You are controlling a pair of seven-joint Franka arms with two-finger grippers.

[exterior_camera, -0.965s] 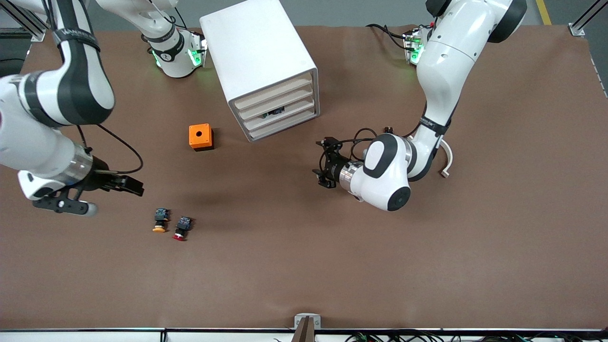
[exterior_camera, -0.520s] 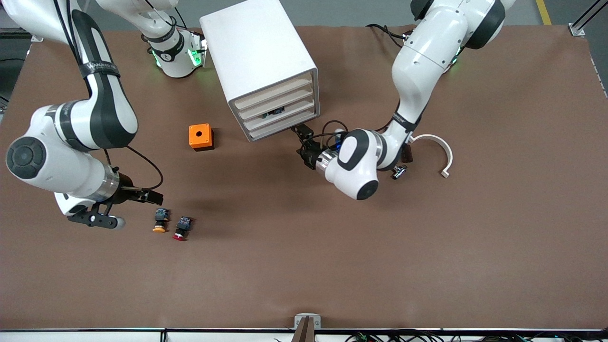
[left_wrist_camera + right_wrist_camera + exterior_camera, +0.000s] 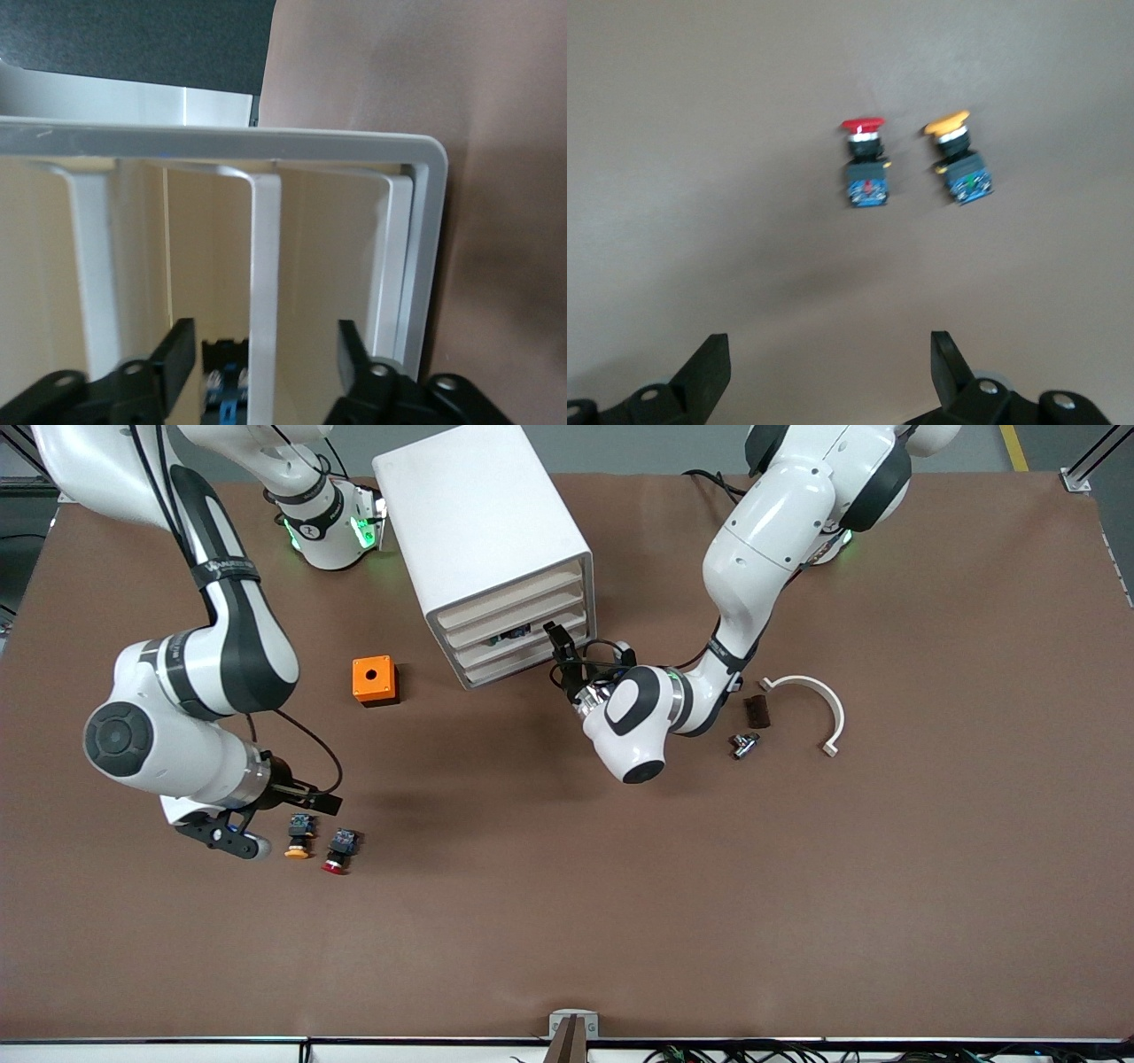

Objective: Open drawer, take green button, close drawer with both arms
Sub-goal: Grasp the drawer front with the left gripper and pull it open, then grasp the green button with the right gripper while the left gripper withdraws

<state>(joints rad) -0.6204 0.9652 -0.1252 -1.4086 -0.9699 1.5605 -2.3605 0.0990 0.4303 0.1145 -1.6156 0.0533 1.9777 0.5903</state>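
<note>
The white cabinet (image 3: 483, 531) stands toward the robots' bases, its four drawers shut. My left gripper (image 3: 560, 643) is open at the drawer fronts. In the left wrist view the left gripper (image 3: 266, 354) has its fingers (image 3: 177, 352) on either side of one cream drawer lip (image 3: 266, 266). A black and blue button body (image 3: 226, 390) shows in the gap beside that lip, its cap hidden. It shows as a dark spot (image 3: 512, 634) in the front view. My right gripper (image 3: 321, 804) is open and empty, well above the orange-capped button (image 3: 299, 838).
The red-capped button (image 3: 339, 850) lies beside the orange-capped one; both also show in the right wrist view (image 3: 864, 164) (image 3: 957, 164). An orange box (image 3: 375, 680) sits beside the cabinet. A white arc (image 3: 815, 695), a dark block (image 3: 756, 710) and a small metal part (image 3: 744, 742) lie toward the left arm's end.
My left gripper has moved from the open table up to the drawer fronts. My right arm has swung in, bringing its gripper above the orange-capped and red-capped buttons.
</note>
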